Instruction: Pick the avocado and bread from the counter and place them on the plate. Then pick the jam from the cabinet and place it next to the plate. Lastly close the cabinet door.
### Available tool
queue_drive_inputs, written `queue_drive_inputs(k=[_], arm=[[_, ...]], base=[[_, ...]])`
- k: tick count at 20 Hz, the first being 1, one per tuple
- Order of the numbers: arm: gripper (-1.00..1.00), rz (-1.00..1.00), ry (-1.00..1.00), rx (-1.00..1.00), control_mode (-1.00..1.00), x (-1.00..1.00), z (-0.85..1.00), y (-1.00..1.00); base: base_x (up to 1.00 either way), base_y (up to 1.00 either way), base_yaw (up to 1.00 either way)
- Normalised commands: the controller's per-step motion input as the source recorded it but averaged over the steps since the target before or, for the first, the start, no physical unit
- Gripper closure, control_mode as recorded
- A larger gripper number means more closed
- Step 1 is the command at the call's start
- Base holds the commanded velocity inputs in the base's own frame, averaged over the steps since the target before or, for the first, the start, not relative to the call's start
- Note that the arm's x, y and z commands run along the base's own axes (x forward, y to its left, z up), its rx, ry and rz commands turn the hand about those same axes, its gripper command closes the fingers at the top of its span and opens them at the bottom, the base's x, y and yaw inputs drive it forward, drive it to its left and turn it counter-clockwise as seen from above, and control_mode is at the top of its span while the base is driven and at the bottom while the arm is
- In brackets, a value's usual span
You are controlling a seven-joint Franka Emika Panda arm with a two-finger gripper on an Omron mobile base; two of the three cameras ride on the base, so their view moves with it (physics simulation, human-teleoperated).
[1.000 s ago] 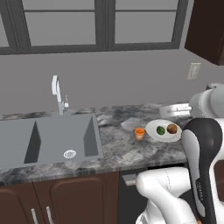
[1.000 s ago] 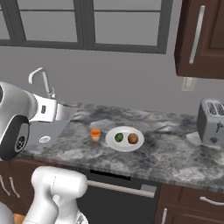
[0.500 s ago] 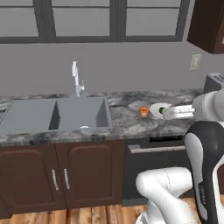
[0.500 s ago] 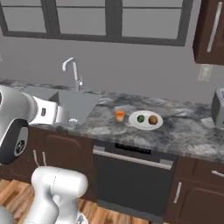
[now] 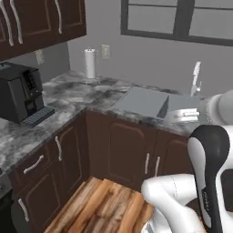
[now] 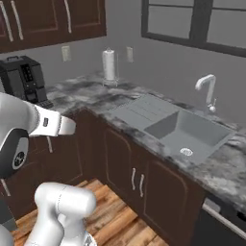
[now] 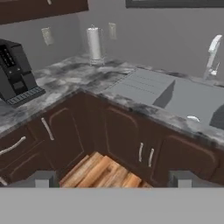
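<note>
The counter (image 5: pixel 77 93) is a grey-and-white marbled stone worktop over dark brown cupboards (image 6: pixel 139 178), bent in an L around the room's corner; one long run follows the window wall and carries the grey sink (image 6: pixel 175 127) and its faucet (image 6: pixel 207 91), the other runs along the side wall under the black coffee machine (image 5: pixel 20 93). A paper-towel roll (image 7: pixel 94 43) stands upright near the corner. The gripper (image 7: pixel 113 179) hangs over the wooden floor (image 7: pixel 103 173), fingertips wide apart, holding nothing.
</note>
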Motion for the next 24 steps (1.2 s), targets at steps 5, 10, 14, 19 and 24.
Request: queue_drive_inputs(k=[5,10,14,19,24], arm=[[-1.00,0.00,0.00,0.00,1.00,0.00,0.00,0.00],[-1.00,0.00,0.00,0.00,1.00,0.00,0.00,0.00],[-1.00,0.00,0.00,0.00,1.00,0.00,0.00,0.00],[-1.00,0.00,0.00,0.00,1.00,0.00,0.00,0.00],[-1.00,0.00,0.00,0.00,1.00,0.00,0.00,0.00]], base=[[-0.08,0.31,0.71],[-0.14,0.23,0.52],[-0.64,0.50,0.36],[-0.36,0.92,0.27],[-0.10,0.76,0.17]])
